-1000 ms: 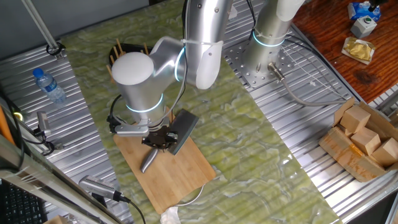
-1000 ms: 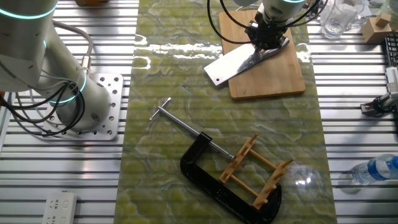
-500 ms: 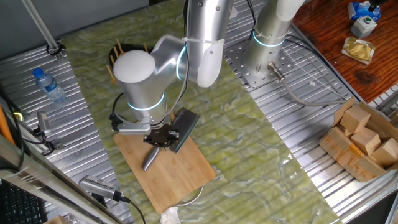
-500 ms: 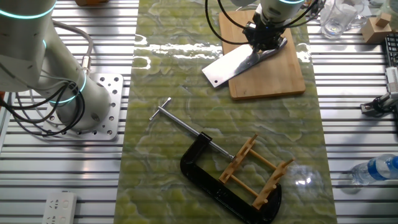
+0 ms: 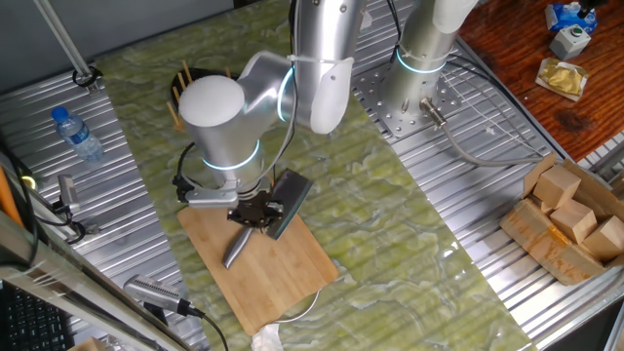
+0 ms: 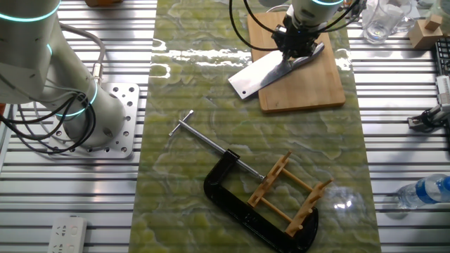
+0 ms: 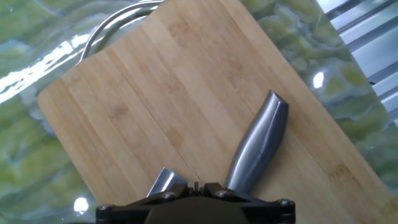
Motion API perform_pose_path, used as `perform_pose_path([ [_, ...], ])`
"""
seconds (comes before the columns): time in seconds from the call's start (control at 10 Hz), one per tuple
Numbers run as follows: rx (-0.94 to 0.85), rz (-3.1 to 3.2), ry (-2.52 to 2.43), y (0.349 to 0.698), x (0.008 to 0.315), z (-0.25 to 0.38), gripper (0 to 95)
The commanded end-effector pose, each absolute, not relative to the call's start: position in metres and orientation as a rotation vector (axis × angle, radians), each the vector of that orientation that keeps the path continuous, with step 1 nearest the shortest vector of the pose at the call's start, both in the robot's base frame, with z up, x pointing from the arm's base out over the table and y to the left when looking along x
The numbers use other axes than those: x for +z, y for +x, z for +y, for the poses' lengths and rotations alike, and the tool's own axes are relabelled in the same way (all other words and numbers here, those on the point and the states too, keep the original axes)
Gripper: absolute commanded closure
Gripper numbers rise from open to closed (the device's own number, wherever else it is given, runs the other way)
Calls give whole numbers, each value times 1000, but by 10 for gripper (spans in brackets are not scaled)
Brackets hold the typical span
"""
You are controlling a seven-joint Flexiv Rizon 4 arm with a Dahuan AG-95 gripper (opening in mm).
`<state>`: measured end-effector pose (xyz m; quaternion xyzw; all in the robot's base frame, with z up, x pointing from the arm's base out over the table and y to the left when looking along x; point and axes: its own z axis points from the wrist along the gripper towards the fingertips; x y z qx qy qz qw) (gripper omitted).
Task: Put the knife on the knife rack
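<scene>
The knife lies across the bamboo cutting board (image 5: 292, 278), its broad grey blade (image 6: 252, 74) reaching past the board's edge over the green mat. Its silver handle (image 7: 258, 144) points away from the hand. My gripper (image 5: 255, 214) is shut on the knife where blade and handle meet, also seen in the other fixed view (image 6: 293, 50). The knife rack (image 6: 290, 194), light wooden pegs on a frame, stands far from the board, held inside a black C-clamp (image 6: 235, 200). In one fixed view the rack (image 5: 183, 80) is mostly hidden behind the arm.
A second arm's base (image 6: 77, 98) stands beside the mat. A water bottle (image 5: 76, 134) lies on the metal table. A box of wooden blocks (image 5: 570, 219) sits at the right. A glass (image 6: 380, 21) stands near the board.
The gripper, shut on the knife, has shifted slightly; the blade tip has moved a little with it over the mat.
</scene>
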<state>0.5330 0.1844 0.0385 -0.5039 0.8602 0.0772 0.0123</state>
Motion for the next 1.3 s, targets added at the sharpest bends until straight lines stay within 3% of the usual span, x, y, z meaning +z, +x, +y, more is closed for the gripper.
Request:
perform_pose_path([
  [0.1,251,2691,-1549,537,40,186,950],
  [0.5,240,2701,-1528,550,34,197,950],
  [1.3,230,2685,-1567,539,30,194,950],
])
